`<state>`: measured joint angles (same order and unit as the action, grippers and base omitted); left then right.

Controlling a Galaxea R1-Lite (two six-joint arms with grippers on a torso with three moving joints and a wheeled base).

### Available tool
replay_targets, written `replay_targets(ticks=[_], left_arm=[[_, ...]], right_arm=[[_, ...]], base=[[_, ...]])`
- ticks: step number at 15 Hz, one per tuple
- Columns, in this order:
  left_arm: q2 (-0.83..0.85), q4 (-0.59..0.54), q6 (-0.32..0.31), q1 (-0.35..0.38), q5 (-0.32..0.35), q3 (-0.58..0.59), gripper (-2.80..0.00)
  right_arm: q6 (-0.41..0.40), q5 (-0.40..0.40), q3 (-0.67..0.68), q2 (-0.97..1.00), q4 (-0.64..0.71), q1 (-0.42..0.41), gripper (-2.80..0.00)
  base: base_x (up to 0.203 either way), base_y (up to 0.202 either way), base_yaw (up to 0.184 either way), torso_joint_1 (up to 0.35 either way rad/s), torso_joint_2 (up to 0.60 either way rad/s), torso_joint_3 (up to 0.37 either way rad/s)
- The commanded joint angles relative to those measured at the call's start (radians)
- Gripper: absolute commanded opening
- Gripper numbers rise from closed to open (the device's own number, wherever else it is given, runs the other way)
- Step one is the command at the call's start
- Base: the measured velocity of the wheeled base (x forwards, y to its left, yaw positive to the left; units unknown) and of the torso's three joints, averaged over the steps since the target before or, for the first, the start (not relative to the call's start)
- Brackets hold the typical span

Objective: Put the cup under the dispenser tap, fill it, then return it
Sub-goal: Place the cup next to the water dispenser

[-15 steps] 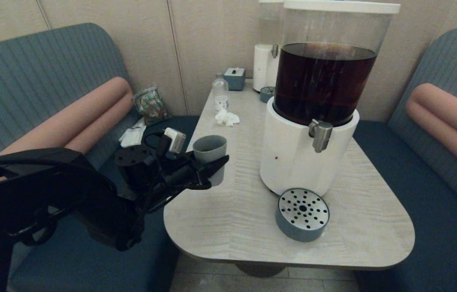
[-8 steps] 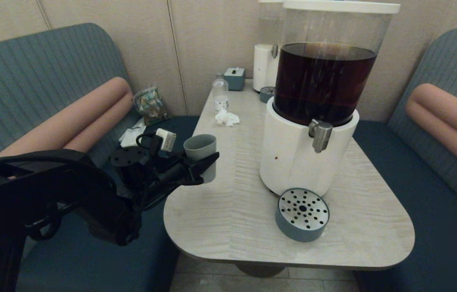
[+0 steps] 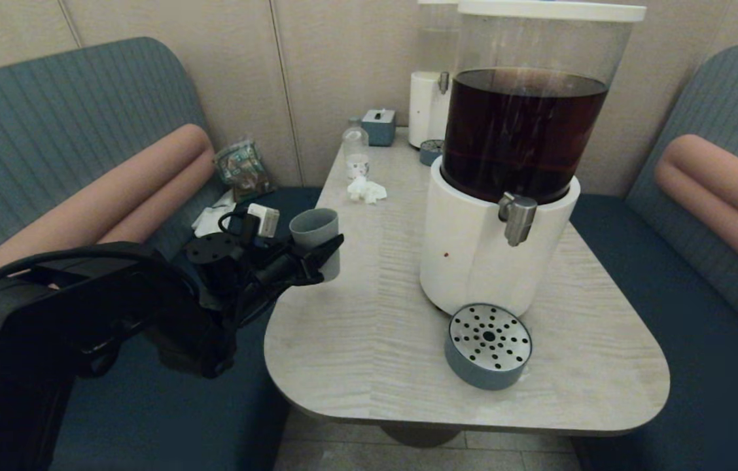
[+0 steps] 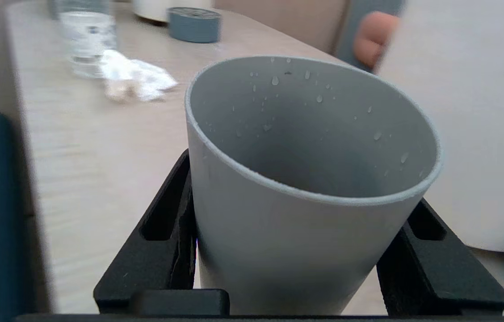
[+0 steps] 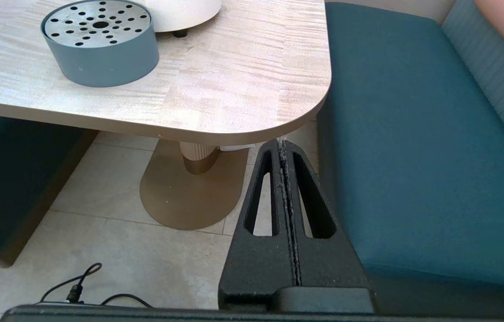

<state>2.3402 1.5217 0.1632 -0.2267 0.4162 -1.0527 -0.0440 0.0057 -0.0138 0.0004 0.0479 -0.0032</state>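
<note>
Between the left gripper's [image 3: 326,252] clamped black fingers [image 4: 153,250], droplet-flecked matte grey tapered cup [image 3: 315,237].

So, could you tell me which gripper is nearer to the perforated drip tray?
Right. The right gripper sits below the table corner beside the drip tray; the left gripper holds the cup across the table.

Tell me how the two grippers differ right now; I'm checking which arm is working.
The left gripper is shut on the cup, holding it upright at the table's left edge; the right gripper holds nothing, its fingers pressed together. The left one is level with the tabletop; the right one sits parked below the table's right corner, over the floor. Both have black fingers.
</note>
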Motion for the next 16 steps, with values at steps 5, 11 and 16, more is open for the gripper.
replay_targets(ticks=[5,11,16], left_arm=[[0.118,0.008,0.005,0.031,0.003,-0.128,-2.8],[0.202,0.008,0.012,0.052,0.007,-0.239,-2.8],[0.235,0.008,0.016,0.056,0.003,-0.275,-2.8]], right_arm=[[0.0,0.0,0.0,0.0,0.001,0.0,-2.8],[0.0,0.0,0.0,0.0,0.001,0.0,-2.8],[0.0,0.0,0.0,0.0,0.0,0.0,-2.8]], base=[[0.0,0.0,0.0,0.0,0.0,0.0],[0.0,0.0,0.0,0.0,0.0,0.0],[0.0,0.0,0.0,0.0,0.0,0.0]])
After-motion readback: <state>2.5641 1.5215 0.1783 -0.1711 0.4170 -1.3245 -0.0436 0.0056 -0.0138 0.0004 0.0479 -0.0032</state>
